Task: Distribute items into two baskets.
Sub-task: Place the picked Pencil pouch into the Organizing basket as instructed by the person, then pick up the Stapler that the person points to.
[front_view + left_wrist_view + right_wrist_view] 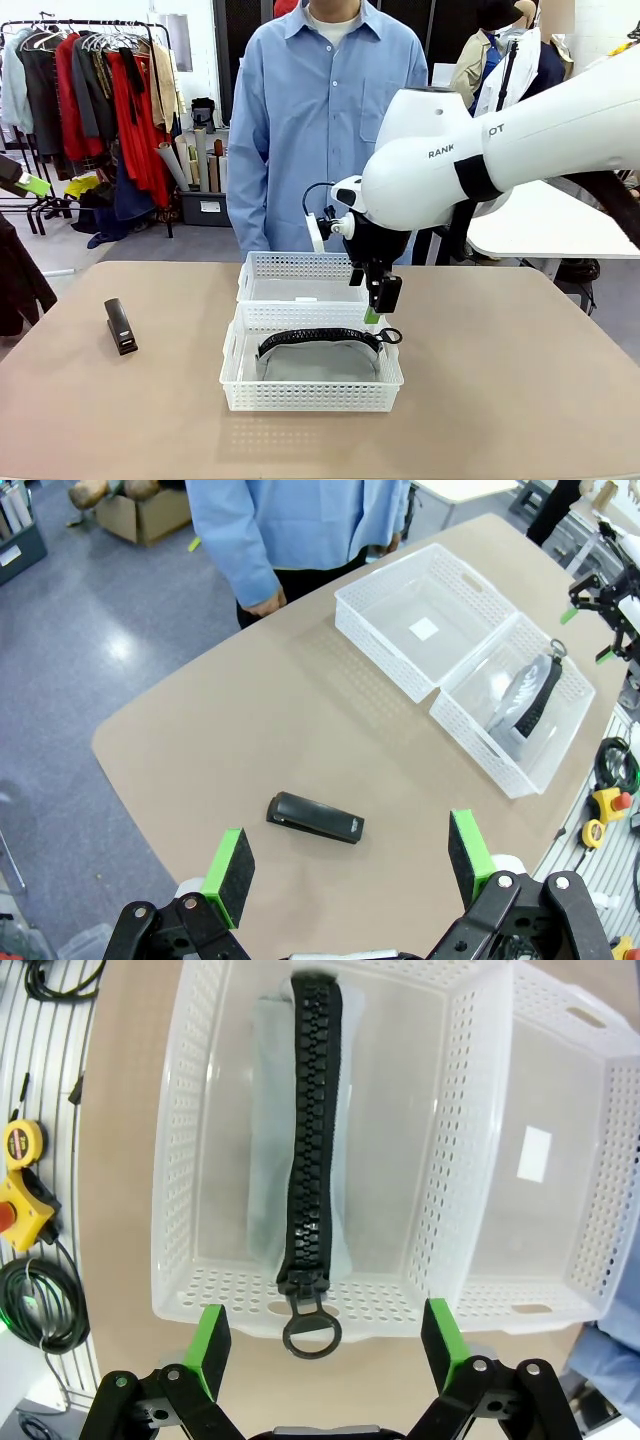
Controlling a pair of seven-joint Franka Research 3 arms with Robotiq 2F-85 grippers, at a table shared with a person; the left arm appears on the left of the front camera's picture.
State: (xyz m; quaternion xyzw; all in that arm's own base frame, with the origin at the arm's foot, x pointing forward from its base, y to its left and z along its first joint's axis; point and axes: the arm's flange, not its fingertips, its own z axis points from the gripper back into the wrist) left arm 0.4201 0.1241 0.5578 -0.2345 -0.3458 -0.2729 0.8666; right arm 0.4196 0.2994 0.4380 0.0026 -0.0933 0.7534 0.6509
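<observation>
So: grey zip pouch [300, 1140] lies in near basket [310, 397], your right gripper [325, 1345] wide open, empty above it. Left gripper [350, 865] spread, empty, high and to the left of black stapler [315, 818], probably for far basket [292, 264]: 1 item each.

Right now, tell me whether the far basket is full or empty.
Empty: the far basket holds nothing but a white sticker on its floor.
</observation>
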